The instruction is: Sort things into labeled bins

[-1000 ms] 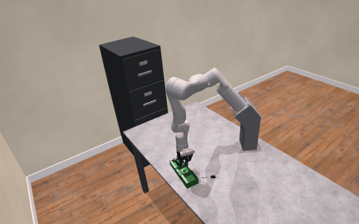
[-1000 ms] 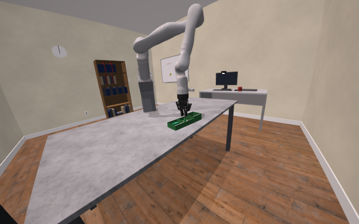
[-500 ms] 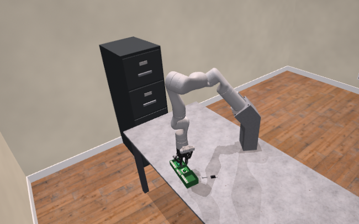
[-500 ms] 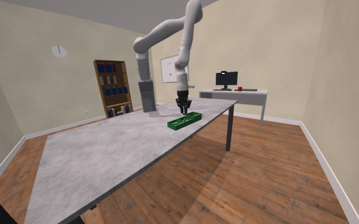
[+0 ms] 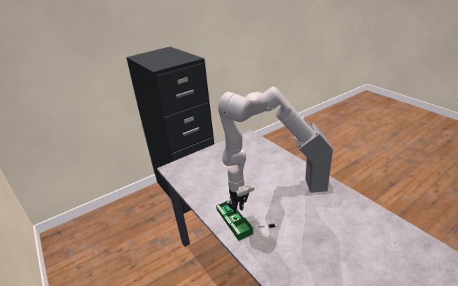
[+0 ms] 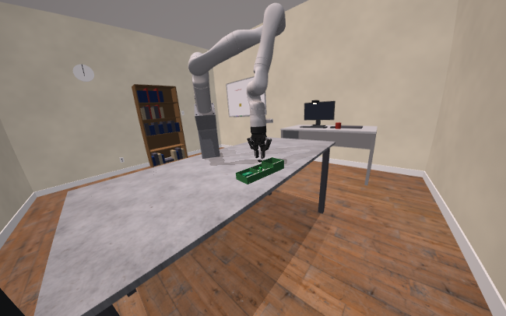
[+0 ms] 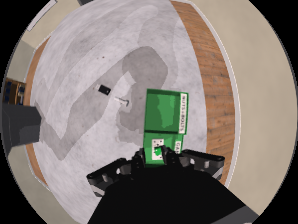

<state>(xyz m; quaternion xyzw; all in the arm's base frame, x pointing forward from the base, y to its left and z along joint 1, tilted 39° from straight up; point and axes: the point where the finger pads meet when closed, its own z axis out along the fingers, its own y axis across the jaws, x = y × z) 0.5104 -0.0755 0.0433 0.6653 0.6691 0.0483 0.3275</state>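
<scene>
the gripper [image 5: 238, 206] hangs over the middle of the green bins [image 5: 246, 230], fingers spread apart; they pinch nothing. two small parts [image 5: 272, 225] lie at the bins' 3 o'clock on the table [image 5: 330, 230]. likely a drop just done; next, move to the small parts on the table.

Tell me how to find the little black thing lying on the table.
Start at the row of green plastic bins near the grey marble table's edge. Beside them lie two tiny parts; the small black block is the darker, farther one, past the pale grey sliver.
</scene>
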